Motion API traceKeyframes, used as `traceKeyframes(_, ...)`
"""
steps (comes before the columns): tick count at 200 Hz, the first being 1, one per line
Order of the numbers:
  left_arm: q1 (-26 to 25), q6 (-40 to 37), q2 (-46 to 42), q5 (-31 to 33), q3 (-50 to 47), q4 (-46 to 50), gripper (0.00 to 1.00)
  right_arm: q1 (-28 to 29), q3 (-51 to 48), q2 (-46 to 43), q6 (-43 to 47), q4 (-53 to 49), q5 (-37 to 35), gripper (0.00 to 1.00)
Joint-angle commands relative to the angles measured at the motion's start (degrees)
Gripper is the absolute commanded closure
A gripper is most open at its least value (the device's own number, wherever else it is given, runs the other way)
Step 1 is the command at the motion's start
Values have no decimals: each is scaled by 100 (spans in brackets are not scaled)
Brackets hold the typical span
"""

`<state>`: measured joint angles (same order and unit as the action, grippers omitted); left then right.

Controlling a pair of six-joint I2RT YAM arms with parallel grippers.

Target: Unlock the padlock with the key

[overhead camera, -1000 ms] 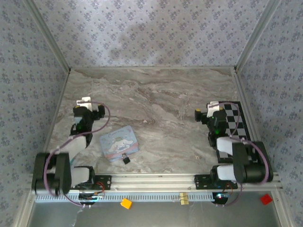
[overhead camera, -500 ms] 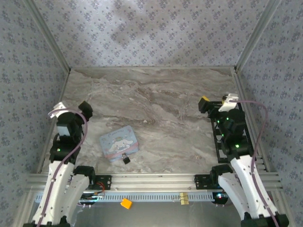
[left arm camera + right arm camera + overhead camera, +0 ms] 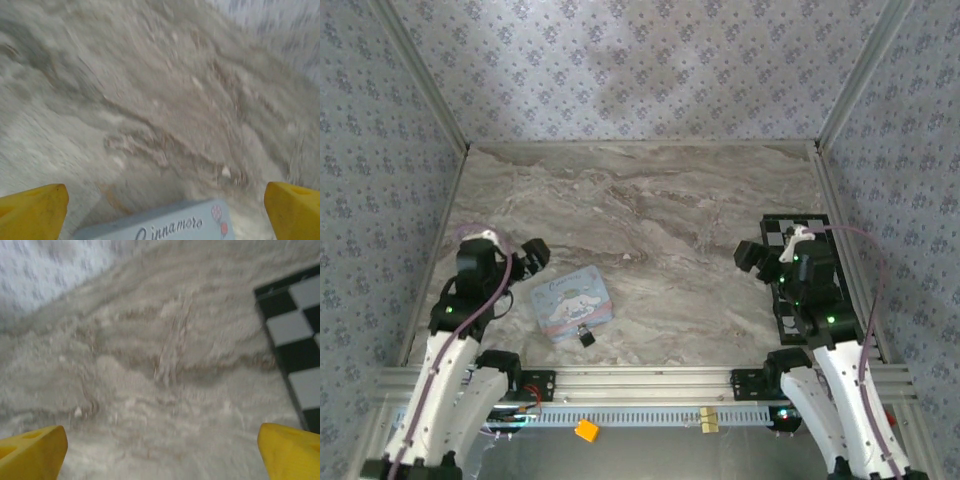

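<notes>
The lid of the light-blue case [image 3: 165, 222] carries script reading "Cinnamoro", cut off at the bottom edge of the left wrist view. From above, a white cartoon figure is printed on the lid, and its other lettering is too small to read.

The left end effector [image 3: 531, 256] hangs just off the case's 10 o'clock corner, touching nothing. Its yellow fingertips [image 3: 32, 210] stand wide apart and empty, with the case's far edge between them. The right end effector [image 3: 752, 256] sits at about 3 o'clock on the marble-patterned table [image 3: 650, 200], beside a black-and-white checkered mat [image 3: 823, 229]. Its fingertips [image 3: 31, 451] are also spread wide over bare table, holding nothing.

The padlock [image 3: 587, 338] is a tiny black squarish body lying against the case's near edge at about 5 o'clock, towards 7 o'clock on the table. Its loop points towards the case but is too small to make out well.
</notes>
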<state>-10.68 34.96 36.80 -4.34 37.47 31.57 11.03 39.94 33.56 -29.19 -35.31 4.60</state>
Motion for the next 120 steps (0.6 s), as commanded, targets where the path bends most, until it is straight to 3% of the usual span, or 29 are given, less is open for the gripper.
traceKeyframes(1,-609,-115,45,-155,237,109,0,651,179,174,-442,-925,-420,1)
traceKeyframes(53,-2036,215,376,473,-120,-460,0,2476,-201,536,-2198,-1875,-2034,4)
traceKeyframes(86,-2215,-172,396,454,-460,-857,0,3266,-507,760,-3432,-2357,-2612,6)
traceKeyframes(120,-2243,-762,372,425,-779,-1323,0,3553,-953,986,-4175,-2112,-2613,10)
